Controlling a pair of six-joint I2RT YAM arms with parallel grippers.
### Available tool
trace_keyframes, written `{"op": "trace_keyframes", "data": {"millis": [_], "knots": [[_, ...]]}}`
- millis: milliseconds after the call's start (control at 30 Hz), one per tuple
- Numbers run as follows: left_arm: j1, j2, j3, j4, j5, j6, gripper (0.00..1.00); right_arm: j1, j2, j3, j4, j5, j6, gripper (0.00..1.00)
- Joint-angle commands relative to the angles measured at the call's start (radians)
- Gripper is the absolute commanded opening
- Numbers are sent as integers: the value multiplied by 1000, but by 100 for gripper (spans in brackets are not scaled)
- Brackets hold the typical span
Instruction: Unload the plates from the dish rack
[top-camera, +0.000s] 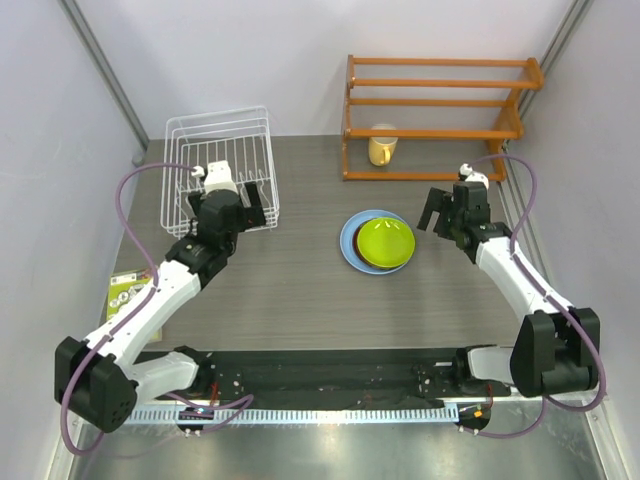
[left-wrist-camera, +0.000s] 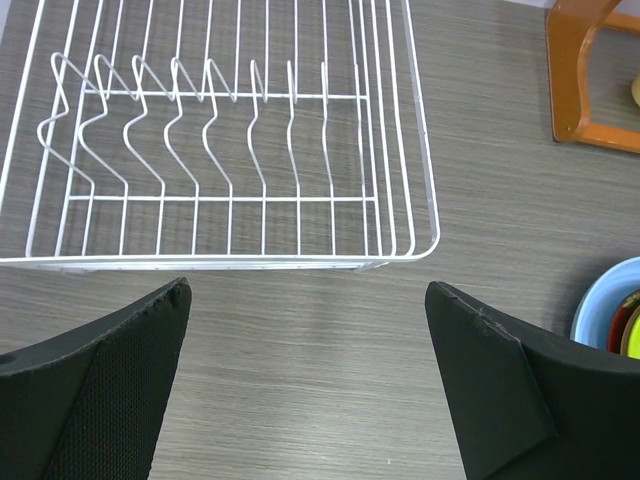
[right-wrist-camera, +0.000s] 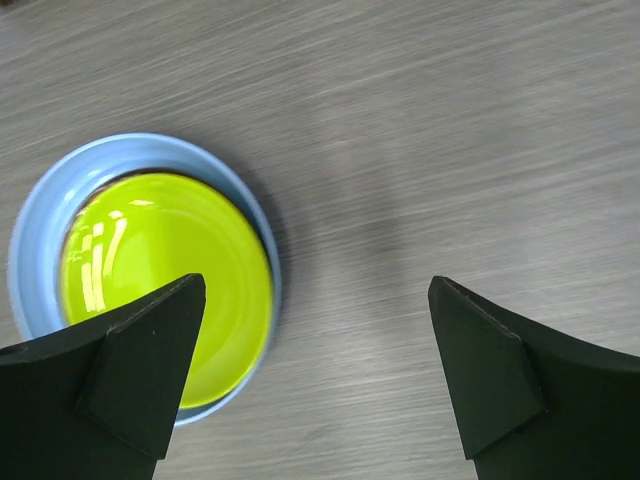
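My left gripper (left-wrist-camera: 305, 300) was spread wide with nothing in it, hanging just in front of the dish rack (left-wrist-camera: 220, 262), which looked totally bare. My right gripper (right-wrist-camera: 315, 290) was open and empty too, up over the table (right-wrist-camera: 450, 150) beside the stack: lime green plate (right-wrist-camera: 165, 270) on top, light blue plate (right-wrist-camera: 150, 150) underneath. So unloading looked basically done to me. Anything sandwiched between those two was mostly covered, so I couldn't count all four.
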Motion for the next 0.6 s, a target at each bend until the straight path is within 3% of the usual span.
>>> {"op": "trace_keyframes", "data": {"millis": [0,400,567], "knots": [[1,5,55,-2,-53,20,99,11,-68,-122,154,210,28,100],[1,-21,30,24,-105,72,100,81,-214,-458,597,428,-78,100],[1,-35,-3,78,-185,127,100,92,-210,-463,615,445,-104,100]]}}
